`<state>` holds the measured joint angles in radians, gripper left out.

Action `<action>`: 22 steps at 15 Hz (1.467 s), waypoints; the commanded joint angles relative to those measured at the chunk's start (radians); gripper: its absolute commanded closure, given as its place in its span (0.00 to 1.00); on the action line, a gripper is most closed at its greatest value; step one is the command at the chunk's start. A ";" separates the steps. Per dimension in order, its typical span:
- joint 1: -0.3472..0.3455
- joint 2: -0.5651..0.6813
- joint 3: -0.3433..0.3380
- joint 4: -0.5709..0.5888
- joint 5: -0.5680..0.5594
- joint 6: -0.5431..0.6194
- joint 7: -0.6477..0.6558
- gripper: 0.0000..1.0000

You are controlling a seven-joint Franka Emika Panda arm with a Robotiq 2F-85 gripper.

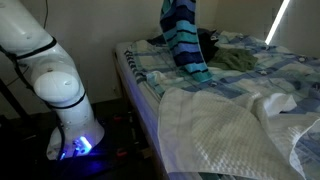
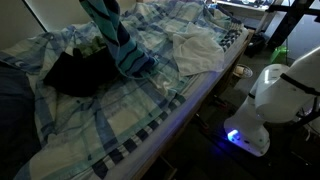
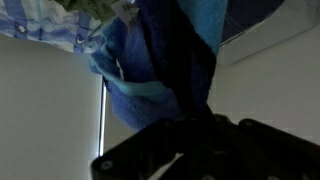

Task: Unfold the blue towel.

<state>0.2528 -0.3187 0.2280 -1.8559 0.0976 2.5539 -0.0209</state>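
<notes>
The blue towel (image 1: 185,42) (image 2: 117,40), striped in teal and navy, hangs in a long bunched column above the bed. Its lower end rests on the bedsheet in both exterior views, and its top runs out of the upper edge of both. The gripper itself is above the frame there. In the wrist view the towel (image 3: 165,60) drapes down from the dark jaws of my gripper (image 3: 195,130), which are shut on its dark folds. The fingertips are lost in shadow.
A pale blue checked bedsheet (image 1: 265,72) (image 2: 120,115) covers the bed. A white waffle blanket (image 1: 220,130) (image 2: 195,50) lies beside the towel. A dark cloth (image 2: 78,72) lies next to the towel's foot. The robot base (image 1: 62,95) (image 2: 270,100) stands beside the bed edge.
</notes>
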 commanded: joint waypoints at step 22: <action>0.035 -0.152 -0.200 -0.032 0.146 0.076 -0.114 0.99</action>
<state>0.2712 -0.4275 0.0795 -1.8197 0.1796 2.6155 -0.0798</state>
